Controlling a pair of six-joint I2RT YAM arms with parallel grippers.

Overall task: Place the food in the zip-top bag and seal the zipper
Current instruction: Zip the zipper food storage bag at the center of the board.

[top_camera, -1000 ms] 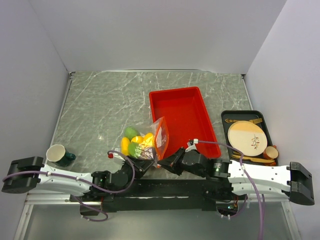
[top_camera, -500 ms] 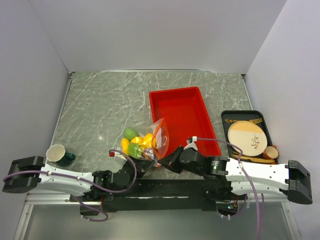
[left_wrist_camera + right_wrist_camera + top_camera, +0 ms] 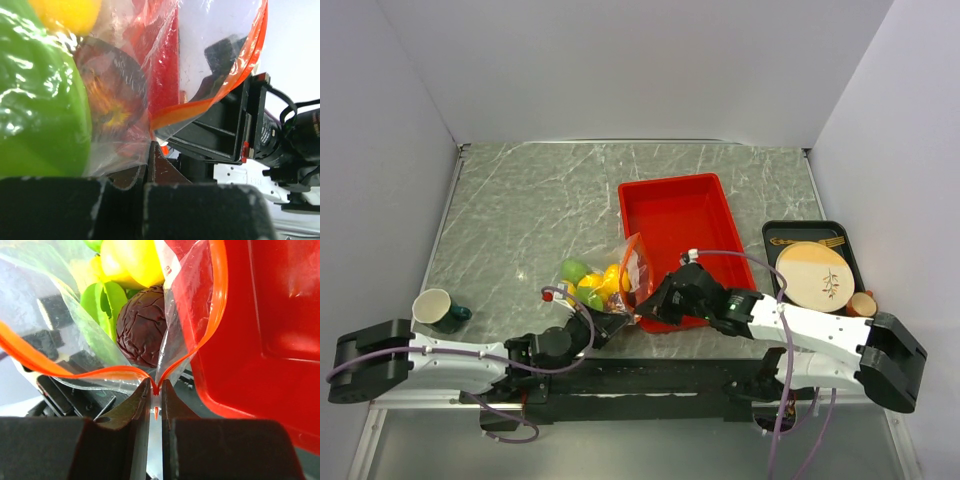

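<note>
The clear zip-top bag [image 3: 620, 282] lies left of the red tray with the food inside: green [image 3: 574, 270], yellow [image 3: 610, 276] and dark red pieces. My left gripper [image 3: 610, 322] is shut on the bag's near corner [image 3: 150, 140]; a green fruit [image 3: 40, 110] and a dark red fruit [image 3: 112, 100] fill its view. My right gripper [image 3: 660, 298] is shut on the end of the orange-red zipper [image 3: 156, 387]; the two zipper strips spread apart above the fingertips, so the mouth gapes. The dark red fruit [image 3: 142, 325] and a yellow fruit [image 3: 132, 260] show through the mouth.
The red tray [image 3: 710, 200] stands right of the bag, its near corner under my right arm. A black tray with a tan plate [image 3: 813, 275] and wooden cutlery is at the right. A cup [image 3: 433, 307] stands at the near left.
My right gripper has moved away from the table's edge along the bag's mouth. The bag and food have shifted slightly left and the left gripper has hardly moved.
</note>
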